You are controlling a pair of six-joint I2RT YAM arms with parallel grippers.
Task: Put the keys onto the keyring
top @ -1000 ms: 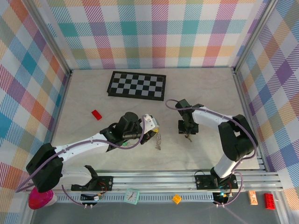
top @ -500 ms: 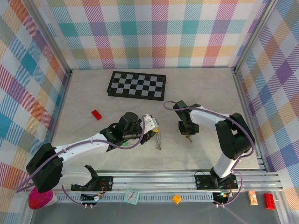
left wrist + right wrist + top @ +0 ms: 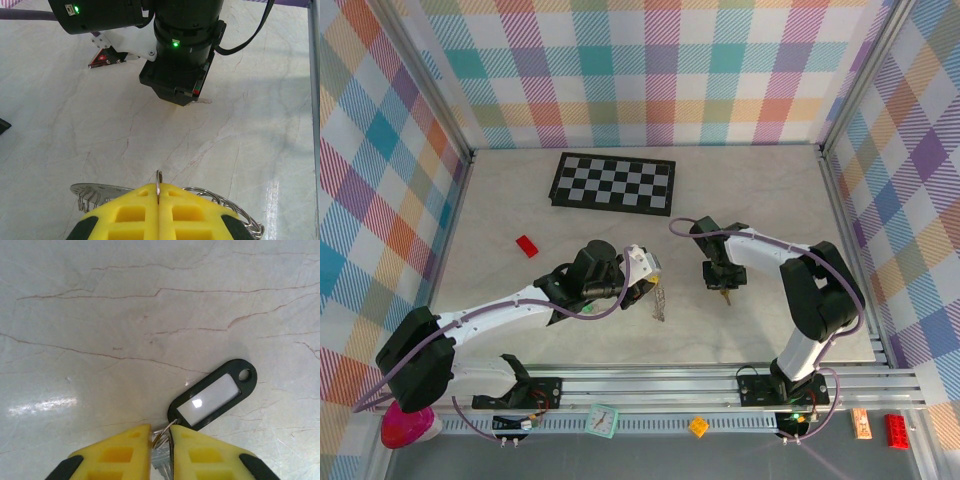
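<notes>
1. Here, the left end effector [image 3: 158,189] is fully closed. Its yellow fingertips pinch the keyring [image 3: 95,191] at a thin wire loop that stands upright between them. The flat grey ring spreads out to either side below the tips.
2. The right end effector [image 3: 161,434] stands at a narrow gap, low over the counter [image 3: 150,315]. The silver metal of the keys [image 3: 160,456] is caught between its fingertips. How firm that hold is cannot be told.
3. A black tag [image 3: 212,397] with a white label lies flat on the counter, joined to the bunch. In the right wrist view its long axis runs from 8 to 2 o'clock, away from the fingertips.
4. Governing relation, top view: the keyring lies at about 9 o'clock from the right end effector, near but apart, with bare counter between them. Conversely, the keys lie at about 3 o'clock from the left end effector.
5. In the top view the keyring appears edge-on, its long axis running roughly from 12 to 6 o'clock. Its broad face therefore seems turned toward the keys.
6. Judgement: the right arm has the keys and the left arm presents the ring. The coming move calls for travel toward 9 o'clock, bringing a key's small ring onto one fringe loop.
</notes>
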